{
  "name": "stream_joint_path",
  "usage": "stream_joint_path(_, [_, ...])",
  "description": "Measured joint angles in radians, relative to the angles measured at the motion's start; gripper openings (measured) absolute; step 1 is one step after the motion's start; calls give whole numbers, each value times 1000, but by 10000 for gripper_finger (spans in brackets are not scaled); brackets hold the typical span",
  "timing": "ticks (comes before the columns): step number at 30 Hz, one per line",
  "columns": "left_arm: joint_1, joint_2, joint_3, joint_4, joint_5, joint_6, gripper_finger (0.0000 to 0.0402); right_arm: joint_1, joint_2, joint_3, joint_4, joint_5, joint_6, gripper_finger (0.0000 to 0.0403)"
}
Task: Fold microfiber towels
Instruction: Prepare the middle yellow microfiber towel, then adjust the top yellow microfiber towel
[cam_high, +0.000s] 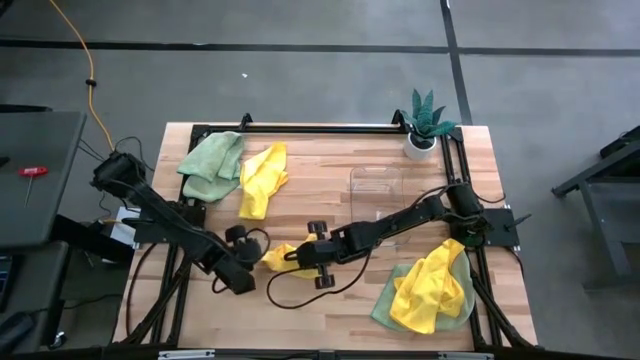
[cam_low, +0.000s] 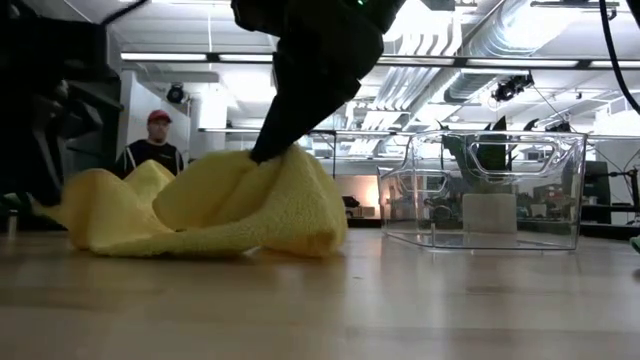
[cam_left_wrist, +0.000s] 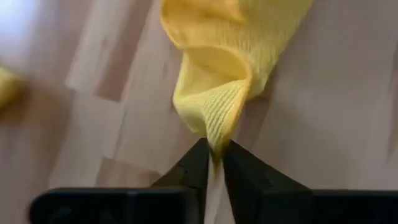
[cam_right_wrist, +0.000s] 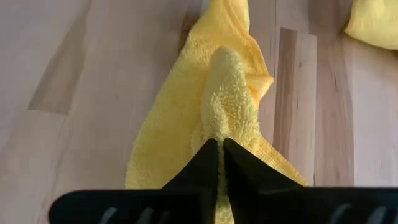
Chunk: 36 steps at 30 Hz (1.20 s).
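Yellow towel (cam_high: 277, 257), crumpled near the worktop's middle, is pinched by left gripper (cam_left_wrist: 213, 163) and right gripper (cam_right_wrist: 220, 163); no towel looks folded.

Table layout: crumpled towel (cam_high: 278, 257) at centre, between left gripper (cam_high: 262, 262) and right gripper (cam_high: 296, 256); towel pairs at rear left (cam_high: 262, 178) and front right (cam_high: 432, 288); clear bin (cam_high: 375, 192) and potted plant (cam_high: 426, 122) behind.
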Motion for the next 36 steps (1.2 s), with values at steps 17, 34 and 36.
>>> stream_joint_path(17, [171, -466, 64, -327, 46, 218, 231, -63, -134, 12, -72, 29, 30, 217])
stream_joint_path(34, [935, -383, 54, -128, 226, 737, 227, -109, -219, -28, -82, 85, 180, 202])
stream_joint_path(36, [985, -403, 14, -68, 280, 748, 227, -99, -254, -91, -53, 102, 231, 200])
